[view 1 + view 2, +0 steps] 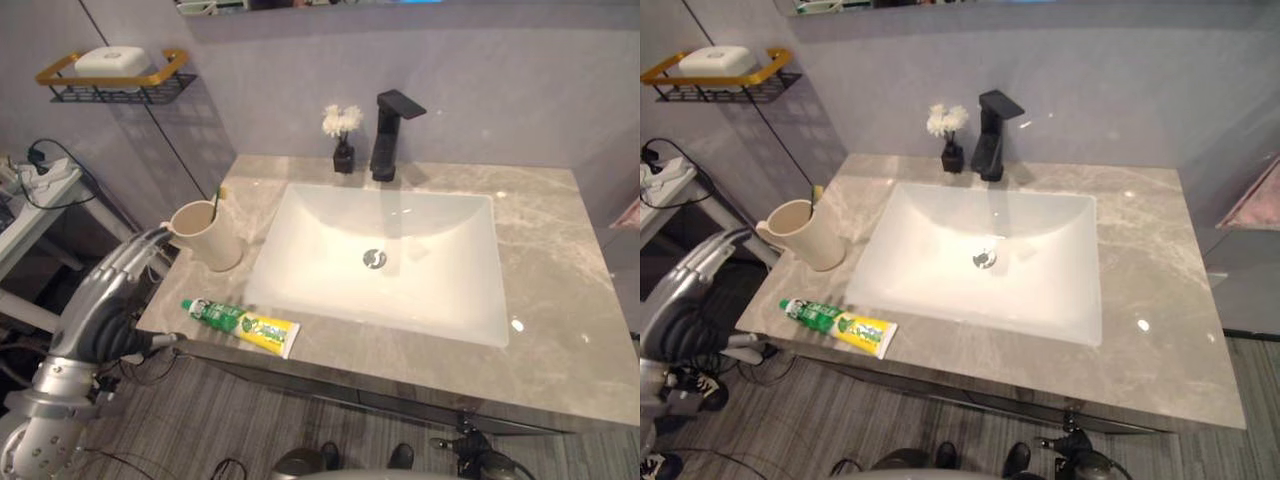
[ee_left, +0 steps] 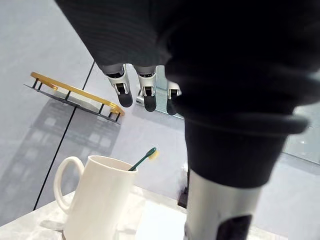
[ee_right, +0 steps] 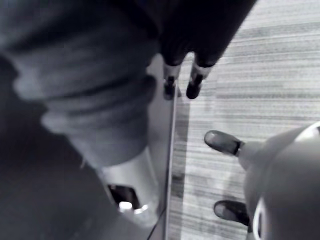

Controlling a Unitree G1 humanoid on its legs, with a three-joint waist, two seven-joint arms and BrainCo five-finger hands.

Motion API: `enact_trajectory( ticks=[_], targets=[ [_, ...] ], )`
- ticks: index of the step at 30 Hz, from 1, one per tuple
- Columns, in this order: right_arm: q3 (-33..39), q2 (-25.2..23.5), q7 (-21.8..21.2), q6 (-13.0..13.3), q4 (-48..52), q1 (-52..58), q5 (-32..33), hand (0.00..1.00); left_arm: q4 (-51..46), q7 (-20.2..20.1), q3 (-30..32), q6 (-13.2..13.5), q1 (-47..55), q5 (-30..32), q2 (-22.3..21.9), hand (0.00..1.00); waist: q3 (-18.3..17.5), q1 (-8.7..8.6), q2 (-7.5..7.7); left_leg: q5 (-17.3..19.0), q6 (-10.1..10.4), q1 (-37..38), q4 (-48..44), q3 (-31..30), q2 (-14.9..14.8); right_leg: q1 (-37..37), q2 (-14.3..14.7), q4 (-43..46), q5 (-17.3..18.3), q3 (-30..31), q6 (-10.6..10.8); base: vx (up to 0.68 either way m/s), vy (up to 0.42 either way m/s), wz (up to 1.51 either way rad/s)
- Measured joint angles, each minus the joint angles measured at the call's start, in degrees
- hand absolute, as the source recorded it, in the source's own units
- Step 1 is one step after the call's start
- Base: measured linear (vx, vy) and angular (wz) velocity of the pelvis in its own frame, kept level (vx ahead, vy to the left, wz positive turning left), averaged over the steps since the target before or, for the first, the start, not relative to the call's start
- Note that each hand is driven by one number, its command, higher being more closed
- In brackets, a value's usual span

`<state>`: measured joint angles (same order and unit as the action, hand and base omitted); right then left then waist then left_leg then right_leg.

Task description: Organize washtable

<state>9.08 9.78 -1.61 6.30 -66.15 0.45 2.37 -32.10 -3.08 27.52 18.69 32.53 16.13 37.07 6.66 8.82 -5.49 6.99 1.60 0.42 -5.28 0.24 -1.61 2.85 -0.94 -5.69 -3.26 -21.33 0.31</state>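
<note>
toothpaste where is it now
Left eye view: the toothpaste tube lies flat on the countertop's front left edge, nearer than the cream mug, left of the sink.

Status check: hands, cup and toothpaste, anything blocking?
Left hand open beside cup, holding nothing. Right hand open, low over floor. Toothpaste flat on counter, front edge; toothbrush in cup. Nothing blocking.

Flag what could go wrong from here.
Left hand is right by the mug handle, and the mug stands near the counter's left edge: a clumsy touch could tip it, toothbrush and all. Toothpaste lies along the front edge; a sweeping arm might knock it off.
</note>
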Motion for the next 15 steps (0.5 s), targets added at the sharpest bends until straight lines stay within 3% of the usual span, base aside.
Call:
enact_trajectory(
  ticks=[5, 15],
  targets=[
    [-0.01, -0.14, -1.06, 0.02, 0.00, 0.15, -0.54, 0.00, 1.41, -1.82, -0.94, 0.79, -1.21, -0.21, 5.70, 0.00, -0.57, -0.08, 0.62, 0.00, 0.01, -0.01, 0.06, 0.19, -0.10, -0.13, 0.13, 0.00, -0.07, 0.29, -0.10, 0.00, 0.000, 0.00],
    [-0.94, -0.85, -2.20, 0.24, 0.05, 1.17, -0.80, 0.00, 8.40, -3.09, -7.24, 2.16, -8.01, 1.15, 11.79, 0.00, -2.82, -0.34, 2.29, 0.00, 0.01, 0.19, 0.23, 1.52, -0.16, -0.63, 0.18, 0.00, -0.26, 1.79, -0.08, 0.02, 0.016, -0.08]
  ],
)
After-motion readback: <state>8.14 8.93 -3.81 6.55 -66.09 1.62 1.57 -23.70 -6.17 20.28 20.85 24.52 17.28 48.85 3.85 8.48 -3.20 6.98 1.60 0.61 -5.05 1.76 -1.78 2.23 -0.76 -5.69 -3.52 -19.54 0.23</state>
